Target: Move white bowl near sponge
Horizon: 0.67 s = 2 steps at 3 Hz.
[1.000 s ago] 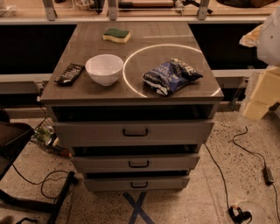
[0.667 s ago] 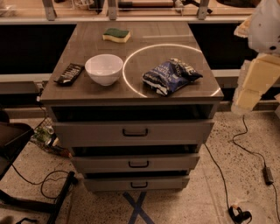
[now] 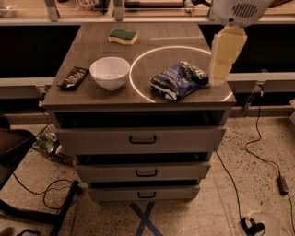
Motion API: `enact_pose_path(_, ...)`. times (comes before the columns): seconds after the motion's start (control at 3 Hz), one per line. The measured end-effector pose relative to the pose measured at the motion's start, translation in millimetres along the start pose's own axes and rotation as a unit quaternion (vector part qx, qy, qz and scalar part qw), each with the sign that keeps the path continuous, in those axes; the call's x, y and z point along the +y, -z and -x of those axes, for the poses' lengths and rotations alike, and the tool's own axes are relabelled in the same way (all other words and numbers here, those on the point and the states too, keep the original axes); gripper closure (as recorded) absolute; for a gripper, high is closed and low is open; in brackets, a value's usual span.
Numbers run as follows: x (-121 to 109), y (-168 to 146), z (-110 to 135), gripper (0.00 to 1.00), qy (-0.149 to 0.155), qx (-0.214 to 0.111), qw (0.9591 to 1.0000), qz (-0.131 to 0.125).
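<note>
White bowl [image 3: 109, 72] sits on tabletop [image 3: 156, 44]; jaws hover beside chip bag [image 3: 179, 79].

Arm: only the end of the arm [image 3: 235, 11] shows, cut off by the top edge of the view.
Housing: a rounded housing [image 3: 226, 14] in off-white to light grey, smooth, catching the light along its lower curve.
Vent: an oval vent [image 3: 244, 9] of short dark slots, set in rows on the front of the housing.
Gripper: the gripper [image 3: 221, 76] is at the upper right of the view, directly under the housing.
Gripper colour: pale cream-yellow, matte.
Gripper shape: blocky, stacked in steps with faint cross seams, wider at the top and narrower at the lower tip.
</note>
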<state>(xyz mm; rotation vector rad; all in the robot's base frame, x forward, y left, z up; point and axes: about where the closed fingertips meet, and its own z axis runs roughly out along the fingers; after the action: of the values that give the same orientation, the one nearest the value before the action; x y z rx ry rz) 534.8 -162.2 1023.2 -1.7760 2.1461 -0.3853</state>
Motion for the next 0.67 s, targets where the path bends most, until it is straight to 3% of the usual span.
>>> enact_pose_path(0.67, -4, -21, 72, 0.0, 0.039, -0.065, 0.9969, -0.02)
